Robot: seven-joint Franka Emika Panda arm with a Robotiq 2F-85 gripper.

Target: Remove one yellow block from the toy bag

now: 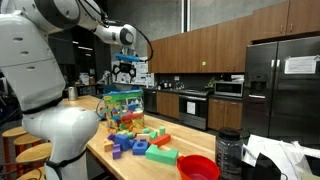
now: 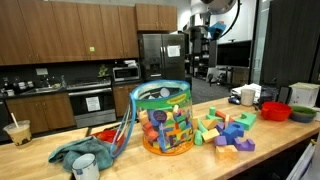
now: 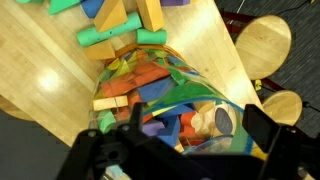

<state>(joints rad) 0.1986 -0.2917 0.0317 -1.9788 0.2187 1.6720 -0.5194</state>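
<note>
One yellow block [image 3: 112, 102] lay inside the toy bag [image 3: 195, 80], near its rim. Our gripper [image 3: 182, 130] hung above, fingers spread and empty; we judged a straight, centred descent onto that block was safest.

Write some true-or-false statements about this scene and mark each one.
1. The gripper hangs above the bag. True.
2. The fingers are shut on a block. False: they stand apart and hold nothing.
3. Loose blocks lie on the table beside the bag. True.
4. The bowl is blue. False: it is red.
5. The bag is empty. False: it is full of coloured blocks.
</note>
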